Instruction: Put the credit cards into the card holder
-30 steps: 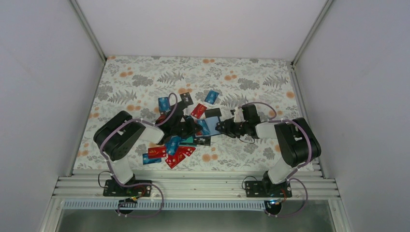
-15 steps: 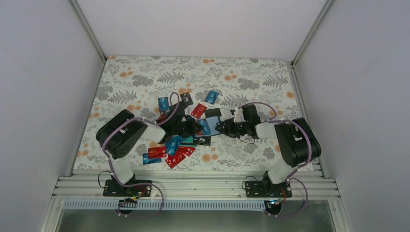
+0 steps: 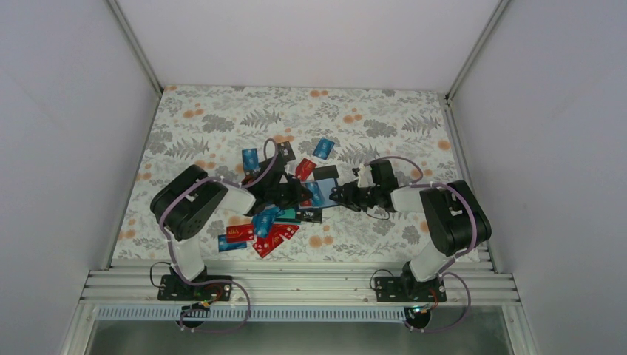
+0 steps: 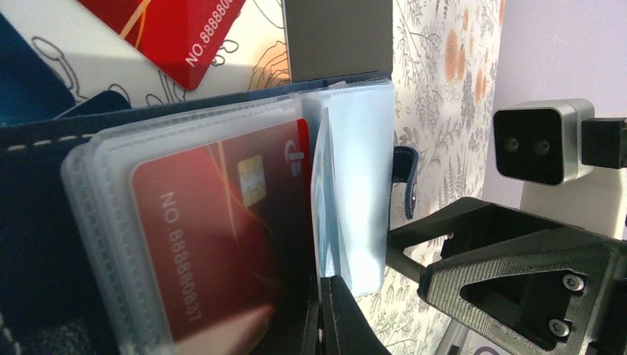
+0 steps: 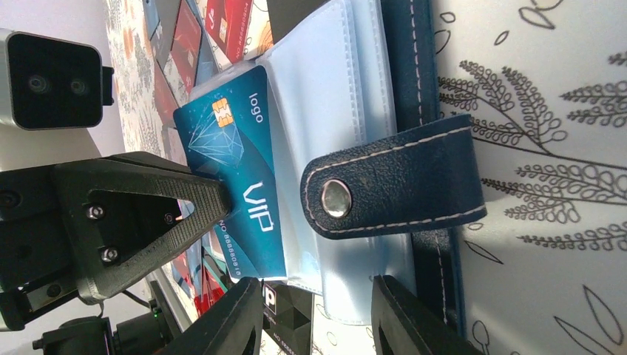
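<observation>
The card holder (image 3: 320, 194) lies open on the floral table (image 3: 384, 118), between the two arms. The left gripper (image 5: 219, 201) reaches it from 9 o'clock in the top view and is clenched on a blue VIP card (image 5: 235, 174). The card's far edge is tucked under one of the pale blue sleeves (image 5: 333, 126), while most of its face remains outside. In the left wrist view, a red card (image 4: 222, 229) sits inside a clear sleeve just beside the blue one, which shows there edge-on.

The right gripper (image 5: 318, 322) comes in from 3 o'clock. Its jaws stand partly apart astride the holder's near edge, one finger over the sleeves and the other over the navy cover. Whether they actually pinch it cannot be told. The holder's snap strap (image 5: 392, 185) lies folded across the sleeves.

Loose credit cards (image 3: 273, 237) are scattered around the holder. A red and blue heap lies at 7 o'clock, a black card (image 3: 325, 172) sits just beside the holder at 12 o'clock, and a blue card (image 3: 323, 148) lies farther out at 12 o'clock.
</observation>
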Controlling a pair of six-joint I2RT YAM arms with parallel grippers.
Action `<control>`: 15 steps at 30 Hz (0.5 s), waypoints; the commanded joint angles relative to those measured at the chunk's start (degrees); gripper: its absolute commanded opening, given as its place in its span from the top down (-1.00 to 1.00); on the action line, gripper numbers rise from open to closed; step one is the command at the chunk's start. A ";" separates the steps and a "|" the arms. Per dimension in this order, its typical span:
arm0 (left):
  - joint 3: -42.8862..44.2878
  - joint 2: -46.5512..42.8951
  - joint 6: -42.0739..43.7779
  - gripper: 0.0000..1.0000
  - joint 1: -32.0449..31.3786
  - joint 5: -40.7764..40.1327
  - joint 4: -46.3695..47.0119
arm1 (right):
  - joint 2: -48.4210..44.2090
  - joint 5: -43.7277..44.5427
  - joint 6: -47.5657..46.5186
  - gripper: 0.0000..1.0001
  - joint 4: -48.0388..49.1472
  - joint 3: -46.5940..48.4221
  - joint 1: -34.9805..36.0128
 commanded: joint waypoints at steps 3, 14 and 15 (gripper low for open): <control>-0.93 0.80 0.40 0.95 0.73 2.36 -5.51 | -0.86 0.82 -1.46 0.20 -2.65 0.46 0.11; 5.11 3.94 4.20 0.95 1.40 6.83 -10.85 | -0.13 0.46 -3.06 0.20 -4.21 2.12 0.07; 5.86 4.17 5.06 0.95 1.41 6.92 -12.08 | 0.01 0.52 -3.49 0.20 -4.66 2.60 0.10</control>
